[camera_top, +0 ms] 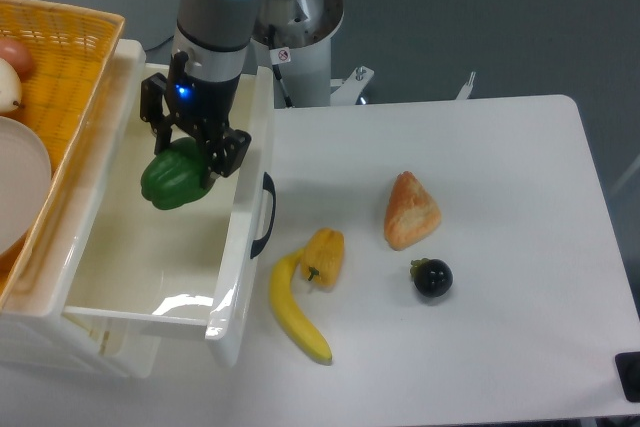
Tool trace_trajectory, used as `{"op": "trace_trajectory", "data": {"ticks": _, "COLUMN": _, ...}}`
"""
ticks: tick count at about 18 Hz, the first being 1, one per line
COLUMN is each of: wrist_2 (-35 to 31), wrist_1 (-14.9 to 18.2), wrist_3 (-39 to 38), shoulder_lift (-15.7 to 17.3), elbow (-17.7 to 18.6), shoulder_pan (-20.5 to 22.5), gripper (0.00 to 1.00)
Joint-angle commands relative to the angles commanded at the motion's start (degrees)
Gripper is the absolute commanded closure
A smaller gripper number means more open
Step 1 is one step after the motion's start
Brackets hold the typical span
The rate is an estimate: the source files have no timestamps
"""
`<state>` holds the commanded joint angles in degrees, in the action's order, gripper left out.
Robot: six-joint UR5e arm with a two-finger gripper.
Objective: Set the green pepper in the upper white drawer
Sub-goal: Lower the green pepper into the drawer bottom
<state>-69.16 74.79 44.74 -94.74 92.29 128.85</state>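
The green pepper [174, 180] is glossy dark green and lobed. My gripper [186, 159] is shut on it and holds it inside the open upper white drawer [240, 257], above the drawer's floor near the back. The drawer is pulled out to the right, with its dark curved handle [264, 215] on the front wall. I cannot tell whether the pepper touches the drawer floor.
An orange woven basket [70, 67] with a white plate and an onion sits left of the drawer. On the white table lie a banana [296, 312], a yellow-orange pepper [324, 256], a piece of bread [410, 210] and a dark round fruit [432, 277].
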Motion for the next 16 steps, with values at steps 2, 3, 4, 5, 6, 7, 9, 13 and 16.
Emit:
{"op": "trace_trajectory", "data": {"ticks": 2, "wrist_2": -1.49, "wrist_1": 0.00, "wrist_3": -0.09, "shoulder_lift": -0.88, "elbow": 0.00, "shoulder_pan": -1.05, "gripper": 0.50}}
{"op": "trace_trajectory", "data": {"ticks": 3, "wrist_2": -2.02, "wrist_1": -0.09, "wrist_3": -0.09, "shoulder_lift": -1.32, "elbow": 0.00, "shoulder_pan": -1.58, "gripper": 0.50}}
{"op": "trace_trajectory", "data": {"ticks": 4, "wrist_2": -2.55, "wrist_1": -0.09, "wrist_3": -0.09, "shoulder_lift": -1.76, "elbow": 0.00, "shoulder_pan": -1.84, "gripper": 0.50}}
{"op": "trace_trajectory", "data": {"ticks": 5, "wrist_2": -2.90, "wrist_1": -0.09, "wrist_3": -0.09, "shoulder_lift": -1.94, "elbow": 0.00, "shoulder_pan": -2.20, "gripper": 0.50}}
{"op": "trace_trajectory", "data": {"ticks": 6, "wrist_2": -3.08, "wrist_1": -0.09, "wrist_3": -0.09, "shoulder_lift": -2.29, "elbow": -0.09, "shoulder_pan": -2.46, "gripper": 0.50}}
{"op": "trace_trajectory", "data": {"ticks": 7, "wrist_2": -3.08, "wrist_1": -0.09, "wrist_3": -0.09, "shoulder_lift": -2.38, "elbow": -0.09, "shoulder_pan": -2.46, "gripper": 0.49}}
{"op": "trace_trajectory", "data": {"ticks": 9, "wrist_2": -3.08, "wrist_1": -0.17, "wrist_3": -0.09, "shoulder_lift": -2.55, "elbow": -0.09, "shoulder_pan": -2.46, "gripper": 0.47}}
{"op": "trace_trajectory", "data": {"ticks": 13, "wrist_2": -3.08, "wrist_1": -0.17, "wrist_3": 0.09, "shoulder_lift": -3.34, "elbow": -0.09, "shoulder_pan": -2.55, "gripper": 0.26}}
{"op": "trace_trajectory", "data": {"ticks": 16, "wrist_2": -2.99, "wrist_1": -0.09, "wrist_3": 0.00, "shoulder_lift": -3.69, "elbow": -0.09, "shoulder_pan": -2.81, "gripper": 0.18}}
